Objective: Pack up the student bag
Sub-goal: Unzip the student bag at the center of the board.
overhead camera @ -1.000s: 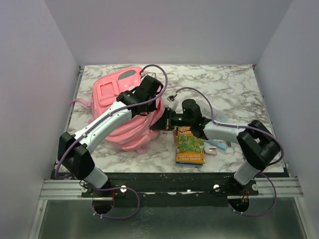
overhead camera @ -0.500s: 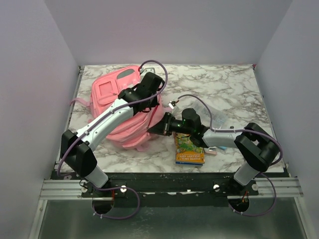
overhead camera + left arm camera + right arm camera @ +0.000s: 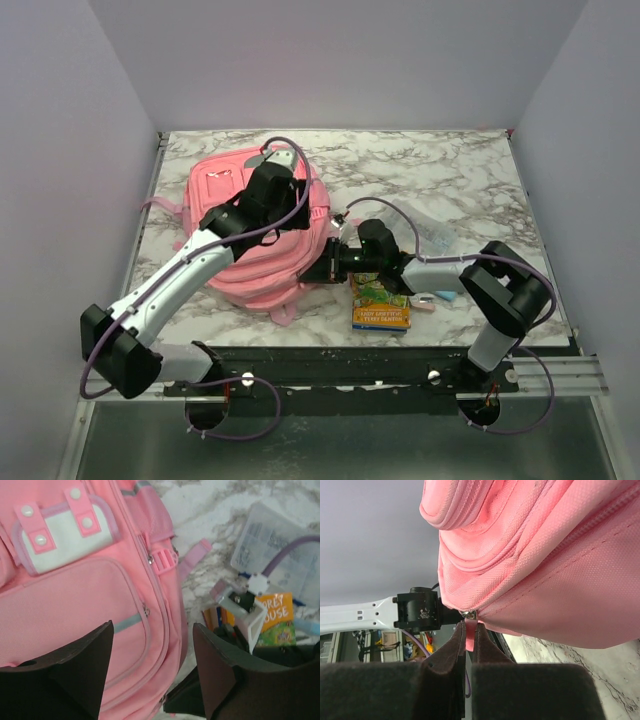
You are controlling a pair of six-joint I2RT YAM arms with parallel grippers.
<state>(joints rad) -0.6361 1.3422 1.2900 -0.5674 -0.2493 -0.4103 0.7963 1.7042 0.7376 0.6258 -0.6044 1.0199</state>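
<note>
The student bag [image 3: 245, 245], a large pink backpack, lies flat on the marble table, left of centre. Its white patch and grey-trimmed pocket show in the left wrist view, where the student bag [image 3: 75, 605] fills the left half. My left gripper [image 3: 272, 192] hovers over the bag's top, and the left gripper [image 3: 152, 645] is open with nothing between its fingers. My right gripper [image 3: 318, 268] is at the bag's lower right edge. In the right wrist view the right gripper [image 3: 470, 625] is shut on a pink zipper pull [image 3: 470, 630] hanging from the bag's seam [image 3: 545, 555].
A colourful book [image 3: 380, 300] lies under the right forearm, near the table's front edge. A clear plastic case [image 3: 432, 230] sits to its far right, and a small blue and pink item [image 3: 437, 296] lies beside the book. White walls enclose the table on three sides.
My left gripper has opened, let go of the bag and stayed above it. The bag has dropped flat. The right gripper stays shut at the bag's edge.
</note>
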